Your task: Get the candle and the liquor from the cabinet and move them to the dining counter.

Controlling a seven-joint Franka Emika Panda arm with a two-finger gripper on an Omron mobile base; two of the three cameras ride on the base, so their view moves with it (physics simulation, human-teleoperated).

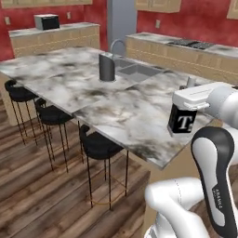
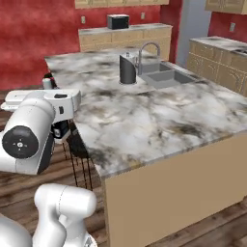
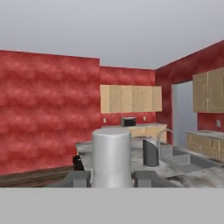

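Two-finger gripper clamping pale neck of squat square black "T" bottle, hanging over floor just short of near corner of grey-white veined marble island. Broad bare top lying ahead before dark cylinder canister. Hand view showing neck between fingers.

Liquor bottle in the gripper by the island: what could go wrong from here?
1. The gripper holds the liquor bottle only by its pale neck; the heavy black body hangs below and may slip or swing.
2. The bottle seems to hang near the dining counter edge; set down there, it could tip off.
3. The dark canister and faucet stand further in.
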